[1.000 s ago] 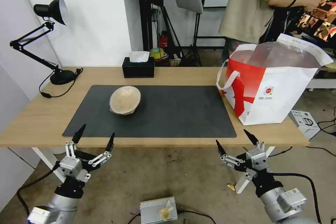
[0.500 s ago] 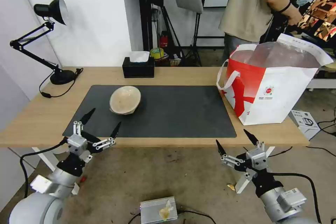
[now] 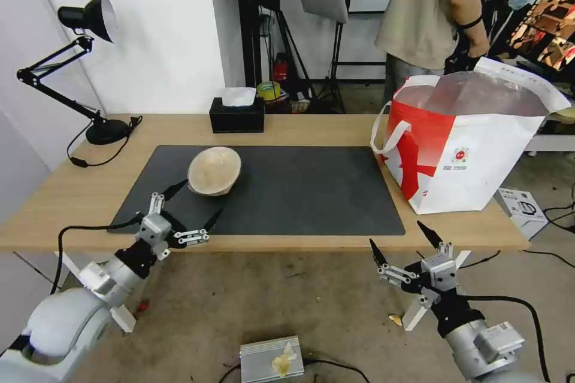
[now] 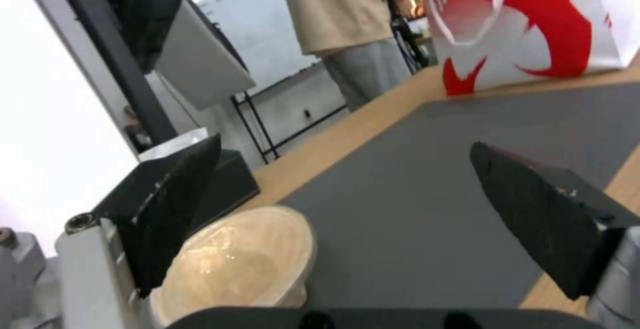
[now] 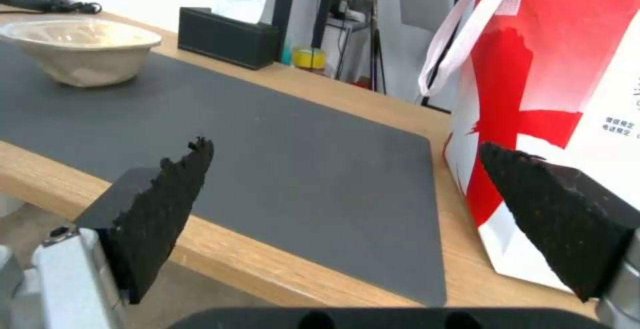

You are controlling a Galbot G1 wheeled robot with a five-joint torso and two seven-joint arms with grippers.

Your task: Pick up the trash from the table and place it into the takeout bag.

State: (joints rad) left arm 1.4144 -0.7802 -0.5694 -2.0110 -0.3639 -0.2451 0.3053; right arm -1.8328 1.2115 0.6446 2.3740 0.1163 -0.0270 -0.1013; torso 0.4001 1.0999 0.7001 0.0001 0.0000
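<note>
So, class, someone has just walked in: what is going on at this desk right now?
The left gripper, fingers open, reaches over the near edge of the dark grey mat toward the beige paper-like bowl, not yet touching it. The right gripper is open above table height, just short of the front edge of the light-wood desk. The red-and-white takeout bag stands open at the desk's right end.

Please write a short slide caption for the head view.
Left tool open near beige bowl on mat; takeout bag at right.
</note>
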